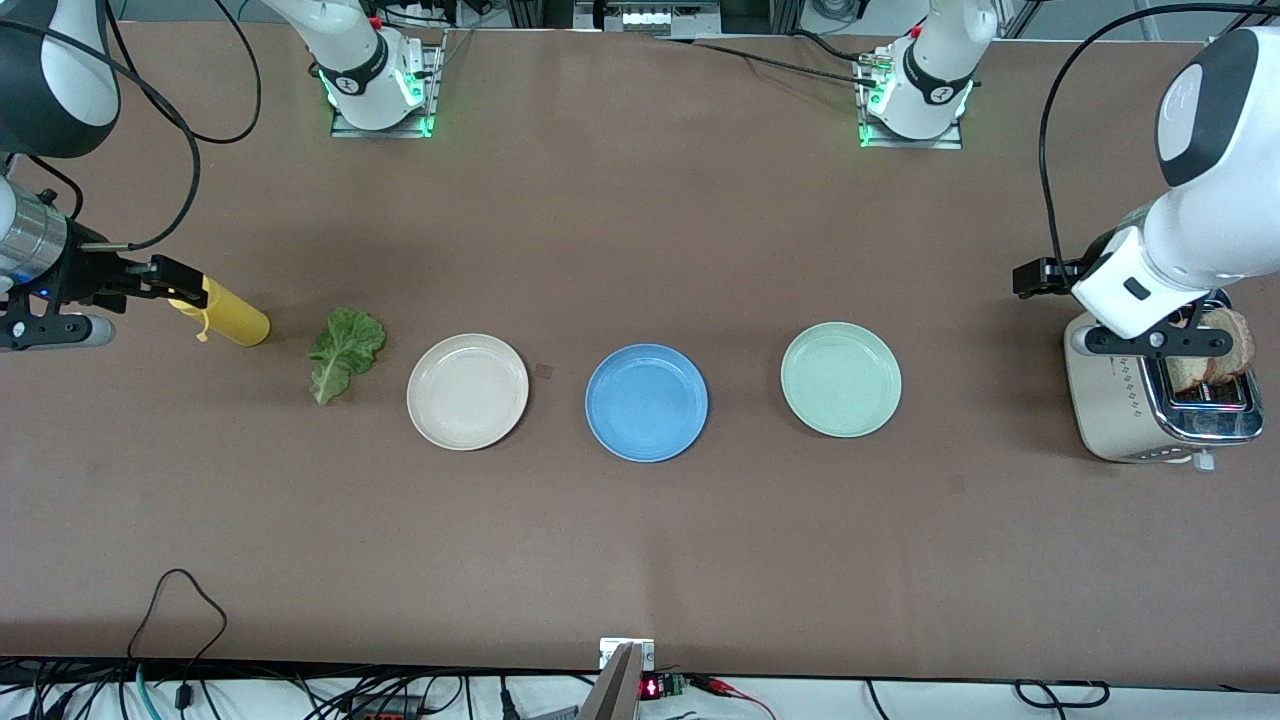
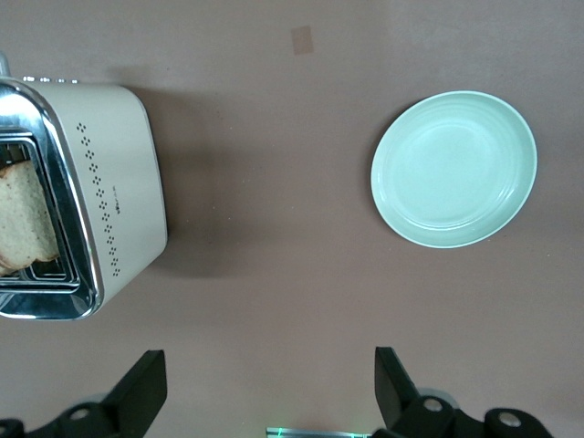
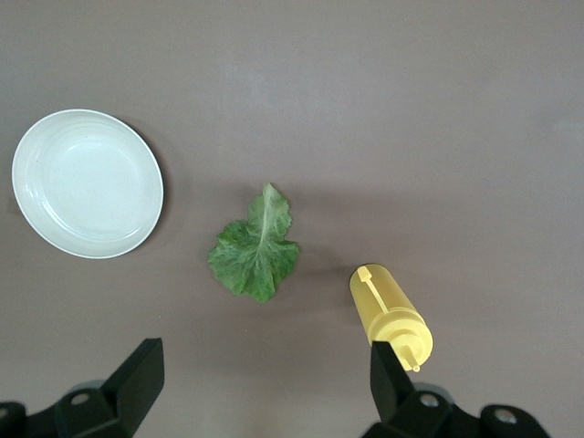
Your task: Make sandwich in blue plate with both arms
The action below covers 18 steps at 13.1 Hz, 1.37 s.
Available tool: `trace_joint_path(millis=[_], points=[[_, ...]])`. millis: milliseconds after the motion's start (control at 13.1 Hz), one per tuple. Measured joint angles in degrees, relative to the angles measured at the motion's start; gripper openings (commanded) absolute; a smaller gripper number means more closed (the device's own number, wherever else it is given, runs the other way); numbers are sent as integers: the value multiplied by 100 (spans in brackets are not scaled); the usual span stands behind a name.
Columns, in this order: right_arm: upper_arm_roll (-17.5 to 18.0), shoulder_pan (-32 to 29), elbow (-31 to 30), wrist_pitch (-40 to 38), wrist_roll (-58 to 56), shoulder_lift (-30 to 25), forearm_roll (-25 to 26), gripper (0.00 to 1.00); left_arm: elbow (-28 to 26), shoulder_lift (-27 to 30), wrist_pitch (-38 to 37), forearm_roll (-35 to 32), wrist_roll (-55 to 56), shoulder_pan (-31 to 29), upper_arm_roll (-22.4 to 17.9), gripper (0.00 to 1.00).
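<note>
Plates in row mid-table, apart; blue plate (image 1: 646, 402) bare; both fingers spread

No readable words, brand names or numbers appear in any of the three views. The toaster (image 2: 87, 196) carries a tiny dark mark on its cream side panel beside rows of small dots, but it is too small to make out. The black band around each robot base (image 1: 352, 78) bears a small white emblem that also cannot be read. At the table edge nearest the front camera, a small black device (image 1: 652, 687) shows a glowing red symbol, not legible as a digit or letter. The plates, the lettuce leaf (image 1: 344, 350) and the yellow bottle (image 1: 232, 314) show no printing.
</note>
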<state>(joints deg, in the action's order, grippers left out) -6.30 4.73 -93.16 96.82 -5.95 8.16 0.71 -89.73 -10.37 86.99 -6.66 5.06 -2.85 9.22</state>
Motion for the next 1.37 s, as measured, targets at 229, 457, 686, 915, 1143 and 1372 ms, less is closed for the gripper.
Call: trace_joint_path(millis=[229,457,686,915,1143,1372], points=[[0,1,0,0,0,0,0,100,152,-52,2,-7,0,-19,-9,100],[4,7,0,0,0,0,-1,100,191,-128,2,-7,-1,-31,-15,100],[14,16,0,-3,0,8,-1,100,197,-142,2,-7,-1,-31,-15,100],[19,21,0,-3,0,44,-1,100,202,-142,2,-7,-1,-30,-10,100],[22,65,0,-3,-3,47,-1,100,219,-142,-5,-7,-1,-26,-3,100],[20,69,4,-3,-4,44,-1,100,225,-142,-72,-7,-1,-24,-1,100]])
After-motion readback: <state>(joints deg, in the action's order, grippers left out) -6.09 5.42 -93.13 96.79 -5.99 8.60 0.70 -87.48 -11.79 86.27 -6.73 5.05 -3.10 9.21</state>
